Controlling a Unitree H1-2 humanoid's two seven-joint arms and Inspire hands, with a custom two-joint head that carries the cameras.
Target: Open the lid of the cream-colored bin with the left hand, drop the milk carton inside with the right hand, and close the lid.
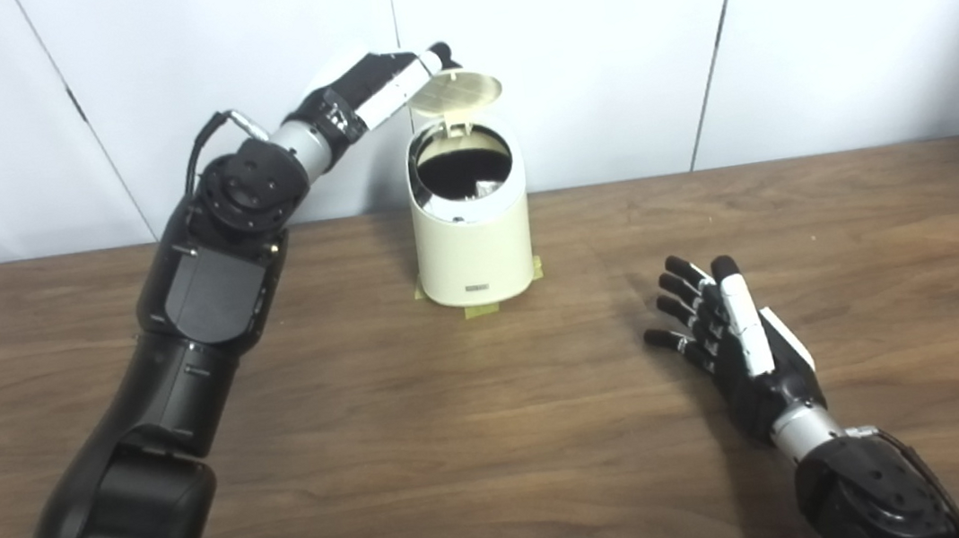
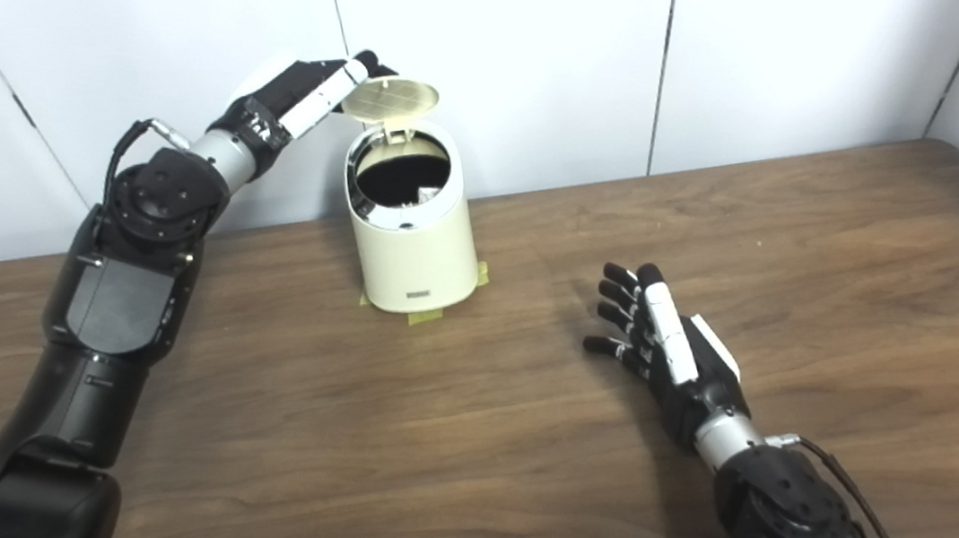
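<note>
My left hand (image 1: 386, 81) is stretched out high and far forward, its fingertips against the back edge of the round cream plastic lid (image 1: 454, 91), which stands tipped up on its hinge just past my fingers. I judge I am starting to push it shut from behind; whether my fingers pinch the lid's rim or only press against it I cannot tell, since the hand is seen from behind. Directly below that hand sits the tall cream-coloured bin (image 1: 473, 247) with its rounded body, a shiny ring around the opening and a dark inside. Deep in that darkness, on the side away from my left hand, a small pale angular shape (image 1: 486, 187) shows; it may be the milk carton, but it is too small to be sure. Strips of yellowish tape (image 1: 481, 309) peek out under the bin's base, probably marking its spot on the brown wood-grain tabletop (image 1: 464, 451). My right hand (image 1: 736, 339) is low over the tabletop, well apart from the bin, fingers spread and holding nothing, which suggests closing the lid is what remains.
</note>
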